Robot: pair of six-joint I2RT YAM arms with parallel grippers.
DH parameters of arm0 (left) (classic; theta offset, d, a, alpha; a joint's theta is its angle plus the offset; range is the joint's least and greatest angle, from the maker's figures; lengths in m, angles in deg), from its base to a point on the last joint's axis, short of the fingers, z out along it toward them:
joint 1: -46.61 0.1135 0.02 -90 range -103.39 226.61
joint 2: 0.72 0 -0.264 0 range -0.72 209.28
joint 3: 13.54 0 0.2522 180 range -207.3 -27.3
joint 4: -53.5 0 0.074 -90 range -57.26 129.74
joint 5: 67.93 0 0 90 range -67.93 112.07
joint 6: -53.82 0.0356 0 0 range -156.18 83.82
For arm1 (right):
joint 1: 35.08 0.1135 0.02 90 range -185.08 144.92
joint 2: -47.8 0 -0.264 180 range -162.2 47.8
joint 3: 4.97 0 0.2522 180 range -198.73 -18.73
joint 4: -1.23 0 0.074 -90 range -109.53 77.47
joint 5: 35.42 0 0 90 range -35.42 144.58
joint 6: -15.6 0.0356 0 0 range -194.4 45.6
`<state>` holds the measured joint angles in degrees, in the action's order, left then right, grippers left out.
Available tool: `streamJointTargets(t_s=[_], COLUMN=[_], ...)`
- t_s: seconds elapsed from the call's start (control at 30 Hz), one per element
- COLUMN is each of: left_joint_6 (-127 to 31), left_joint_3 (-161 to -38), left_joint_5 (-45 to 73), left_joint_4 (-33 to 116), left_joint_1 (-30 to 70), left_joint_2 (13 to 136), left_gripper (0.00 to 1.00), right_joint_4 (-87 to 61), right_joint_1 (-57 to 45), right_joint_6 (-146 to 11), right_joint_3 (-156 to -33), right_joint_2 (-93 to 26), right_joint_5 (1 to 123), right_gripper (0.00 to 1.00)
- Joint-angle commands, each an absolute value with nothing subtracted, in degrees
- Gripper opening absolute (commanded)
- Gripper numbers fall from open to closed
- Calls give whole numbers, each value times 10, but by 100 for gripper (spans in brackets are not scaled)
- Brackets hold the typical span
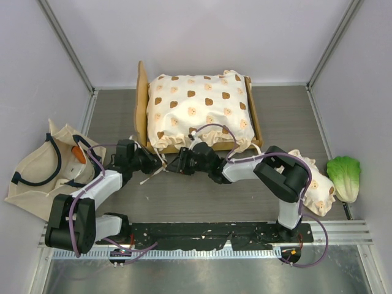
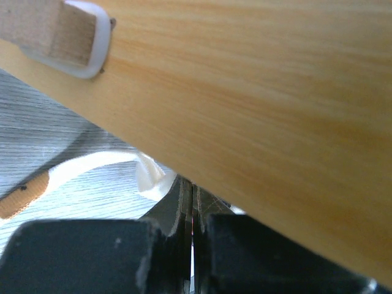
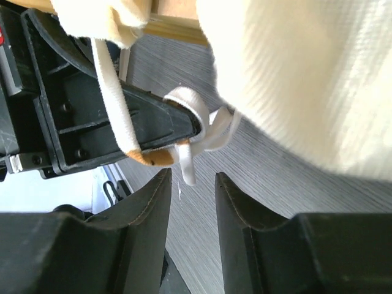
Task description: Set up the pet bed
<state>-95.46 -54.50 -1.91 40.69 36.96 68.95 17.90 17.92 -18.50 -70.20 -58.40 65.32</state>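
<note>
The bed (image 1: 142, 98) stands at the far middle of the table (image 1: 202, 199), headboard to the left. The bear-print cushion (image 1: 199, 110) lies in the frame, bulging over its near rail. White ties (image 3: 119, 104) hang off the cushion's near left corner, in front of the rail.

Both grippers meet at that corner. The left arm runs from its base up and rightward, low over the table, and the left gripper (image 1: 153, 164) points right at the bed's near left corner. Its wrist view shows the wooden rail (image 2: 257, 104) close above and the fingers (image 2: 174, 239) pressed together. A tie (image 2: 92, 164) ends just beside their tip. Seen from the right wrist, a loop of tie wraps over that tip; whether it is pinched between the pads I cannot tell.

The right arm rises from its base, bends at the elbow and stretches left along the bed's near side. The right gripper (image 1: 176, 165) faces the left one, nearly touching it. Its fingers (image 3: 147, 214) stand apart with nothing between them, the loose tie ends just beyond.

A tote (image 1: 37, 177) lies at the left edge. A pillow (image 1: 315, 187) lies to the right, behind the right arm, and a lettuce (image 1: 344, 176) beyond it.
</note>
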Motion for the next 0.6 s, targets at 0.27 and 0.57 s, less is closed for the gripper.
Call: streamJointTargets(t_s=[0.27, 0.57], left_joint_6=[-954, -962], left_joint_3=[-548, -544], left_joint_5=[-32, -35], left_joint_4=[440, 454], left_joint_1=[369, 369], left_joint_2=[674, 678], left_gripper=[0, 0], right_joint_4=[279, 291], right_joint_1=[164, 163], right_joint_6=[-157, -144], right_joint_3=[-726, -727], right_joint_2=[-616, -630], right_joint_5=[681, 699], right_gripper=[35, 35])
